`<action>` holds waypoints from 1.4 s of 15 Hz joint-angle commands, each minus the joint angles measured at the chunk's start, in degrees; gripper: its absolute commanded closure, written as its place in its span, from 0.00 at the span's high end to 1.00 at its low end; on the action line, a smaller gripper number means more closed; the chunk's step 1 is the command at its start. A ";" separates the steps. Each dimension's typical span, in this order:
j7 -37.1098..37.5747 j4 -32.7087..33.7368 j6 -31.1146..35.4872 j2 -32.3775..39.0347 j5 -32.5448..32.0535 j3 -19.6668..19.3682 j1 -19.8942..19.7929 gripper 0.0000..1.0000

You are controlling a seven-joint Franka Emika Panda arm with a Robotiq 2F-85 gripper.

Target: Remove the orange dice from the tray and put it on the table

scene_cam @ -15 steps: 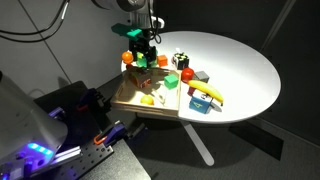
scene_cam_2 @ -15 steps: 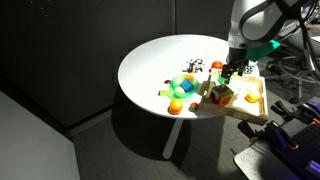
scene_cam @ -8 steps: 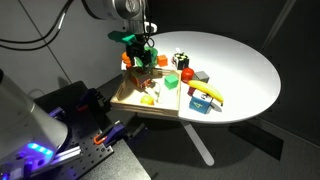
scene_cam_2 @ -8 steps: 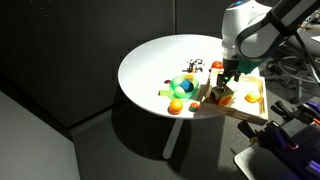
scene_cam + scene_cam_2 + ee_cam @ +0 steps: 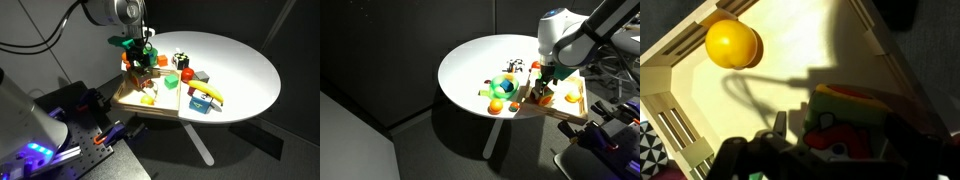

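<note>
Over the tray (image 5: 140,107), your fingers (image 5: 140,62) hang low — likely lined up for a grab — and they're open, holding nothing.

A yellow ball (image 5: 730,44) lies in the tray, near its slatted rim. A red, green and yellow toy (image 5: 845,125) sits in the tray. The gripper (image 5: 798,150) is a dark blur over the tray.

Worktop (image 5: 240,60) white. Tray (image 5: 810,40) light wood. Ball (image 5: 730,43) in it yellow-orange. Patterned cube black and white. Block (image 5: 187,74) red, cube (image 5: 172,81) green.
</note>
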 commanded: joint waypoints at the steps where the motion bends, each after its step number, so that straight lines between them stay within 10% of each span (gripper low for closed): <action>1: 0.75 1.36 2.15 1.71 -1.04 -0.75 0.96 1.00; 13: 1.15 3.41 5.08 6.31 -1.93 -4.38 3.16 1.00; 14: 1.13 3.59 4.85 6.43 -1.73 -4.64 3.19 0.75; 21: -0.67 3.55 1.88 3.27 0.16 -4.49 2.03 0.38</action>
